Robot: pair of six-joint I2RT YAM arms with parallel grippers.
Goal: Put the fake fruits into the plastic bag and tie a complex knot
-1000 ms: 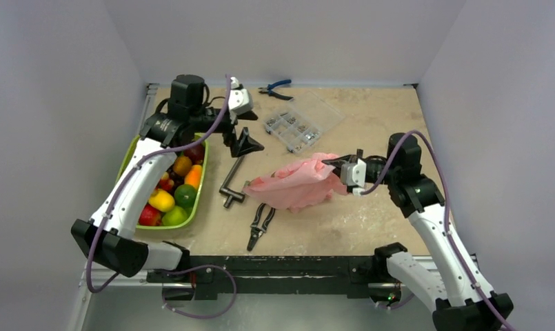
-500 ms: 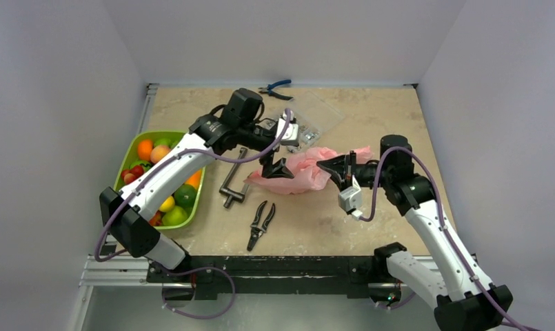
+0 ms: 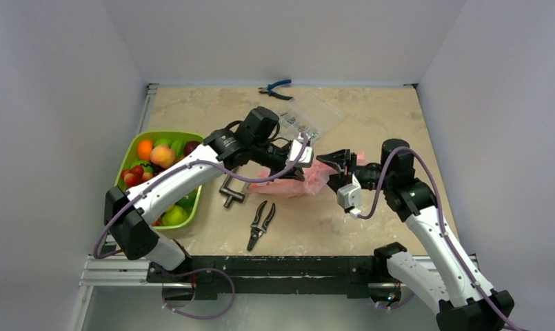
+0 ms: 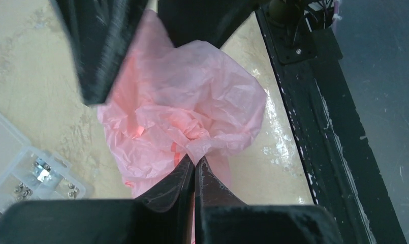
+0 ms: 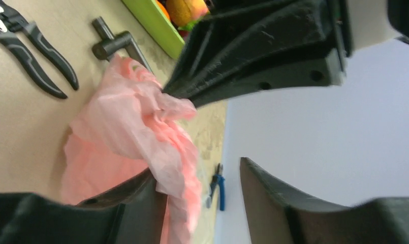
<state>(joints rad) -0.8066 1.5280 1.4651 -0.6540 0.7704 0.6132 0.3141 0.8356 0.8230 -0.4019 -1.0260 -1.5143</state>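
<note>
Left claw (image 4: pixel 194 163) has swung in — pinching the plastic bag (image 4: pixel 192 109).

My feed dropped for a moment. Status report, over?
Left hand shut on crinkly pink plastic bag. Right hand open, film draped over one finger. Small glossy plastic fruits in lime-green oblong tray. Black pliers near bag.

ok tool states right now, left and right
Left tool: closed, pinching the plastic bag.
Right tool: open, gripping nothing.

Green tray (image 3: pixel 165 132), black pliers (image 3: pixel 260 224), perhaps a clamp (image 3: pixel 229 189), box (image 3: pixel 316 114) (clear)
</note>
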